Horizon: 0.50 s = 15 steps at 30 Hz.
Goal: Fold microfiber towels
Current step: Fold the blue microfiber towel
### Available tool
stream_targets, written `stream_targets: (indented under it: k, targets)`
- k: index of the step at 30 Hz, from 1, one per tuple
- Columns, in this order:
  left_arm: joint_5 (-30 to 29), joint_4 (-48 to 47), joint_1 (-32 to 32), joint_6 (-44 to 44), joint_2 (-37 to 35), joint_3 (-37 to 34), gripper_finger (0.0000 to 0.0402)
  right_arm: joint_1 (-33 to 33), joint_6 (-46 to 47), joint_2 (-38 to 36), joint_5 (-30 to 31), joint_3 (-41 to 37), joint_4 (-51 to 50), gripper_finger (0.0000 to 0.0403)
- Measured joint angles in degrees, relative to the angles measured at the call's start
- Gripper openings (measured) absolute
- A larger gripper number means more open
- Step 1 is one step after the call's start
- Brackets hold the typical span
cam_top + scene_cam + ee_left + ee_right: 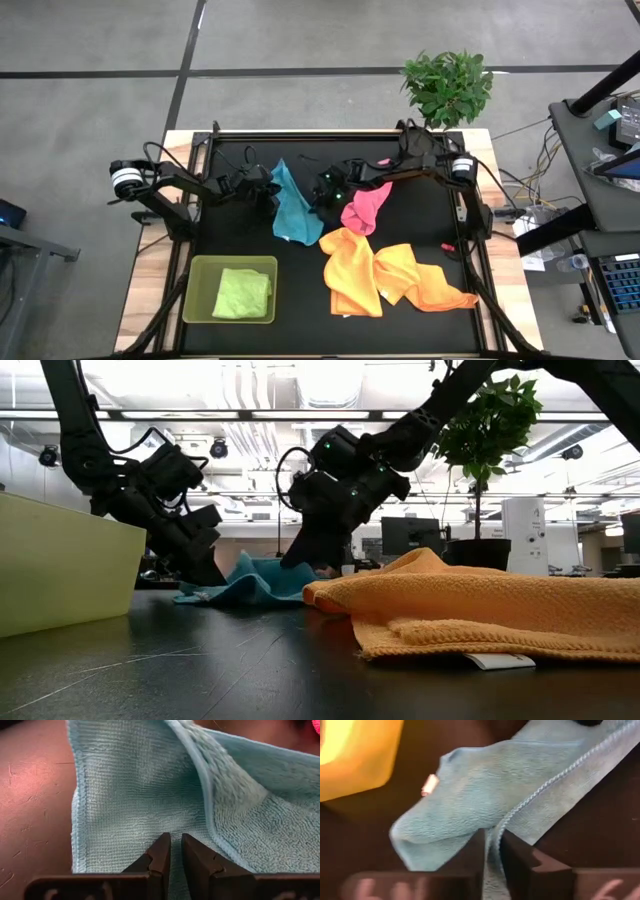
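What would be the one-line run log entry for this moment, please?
left gripper: shut on light blue towel | right gripper: shut on same towel's other edge | lime green towel: in tray

From my seat I see 1 green tray [200,275] at the near left corner of the black table [250,240]. 1 potted plant [448,87] stands past the far right edge; low down, it rises behind the table [487,435]. A desk [610,110] with cables sits off to the right, on grey floor [90,100].
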Motion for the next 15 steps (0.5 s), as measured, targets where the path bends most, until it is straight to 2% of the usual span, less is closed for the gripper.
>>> stream_targets:
  k: [2, 5, 11, 15]
  targets:
    - [0.0, 0.0, 0.0, 0.0, 0.0, 0.0, 0.0033, 0.48, -0.35, 0.0, 2.81, 0.13, -0.48, 0.0018]
    - [0.0, -0.02, 0.0, 0.0, 0.0, 0.0, 0.0033, 0.61, -1.15, 0.02, 6.57, 1.46, -3.47, 0.0011]
    - [-4.17, -0.23, 0.0, -1.26, -0.01, 0.0, 0.0033, 0.75, -0.99, 0.02, 23.44, 7.07, -7.48, 0.0009]
    - [-7.32, -0.38, 0.0, -1.6, 0.0, 0.0, 0.0033, 2.65, -0.38, 0.13, 25.63, 10.13, -6.86, 0.0009]
